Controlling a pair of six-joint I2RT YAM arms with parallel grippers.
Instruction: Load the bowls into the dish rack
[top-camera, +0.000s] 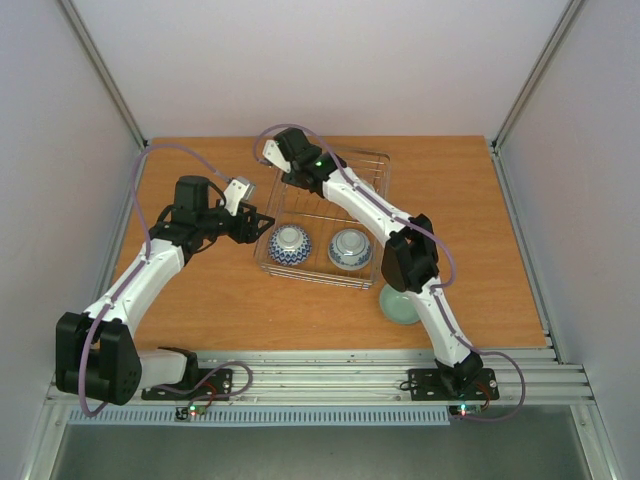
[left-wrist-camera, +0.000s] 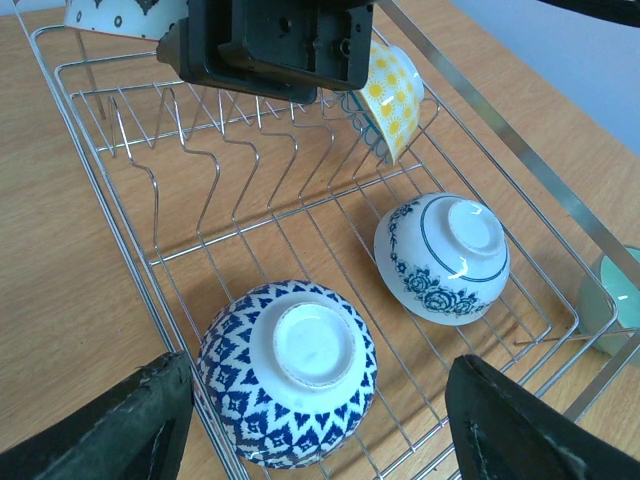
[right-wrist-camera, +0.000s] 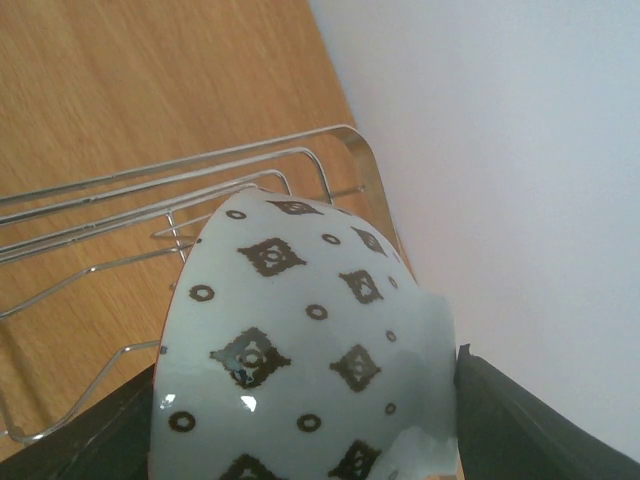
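Note:
The wire dish rack (top-camera: 368, 172) lies mid-table. Two bowls rest upside down in its near end: a blue-and-white zigzag bowl (top-camera: 289, 244) (left-wrist-camera: 288, 370) and a blue floral bowl (top-camera: 349, 248) (left-wrist-camera: 443, 256). A yellow-patterned bowl (left-wrist-camera: 390, 95) leans on the prongs. A pale green bowl (top-camera: 398, 305) sits on the table outside the rack. My left gripper (top-camera: 250, 222) (left-wrist-camera: 315, 430) is open and empty, high up at the rack's left edge. My right gripper (top-camera: 295, 165) (right-wrist-camera: 300, 440) is shut on a white bowl with black diamonds (right-wrist-camera: 300, 350), held over the rack's far left corner.
The rack's wires (right-wrist-camera: 200, 180) and upright prongs (left-wrist-camera: 200, 170) lie under both grippers. The right arm (top-camera: 380, 215) crosses diagonally above the rack. The green bowl also shows at the edge of the left wrist view (left-wrist-camera: 615, 300). White walls close in the table.

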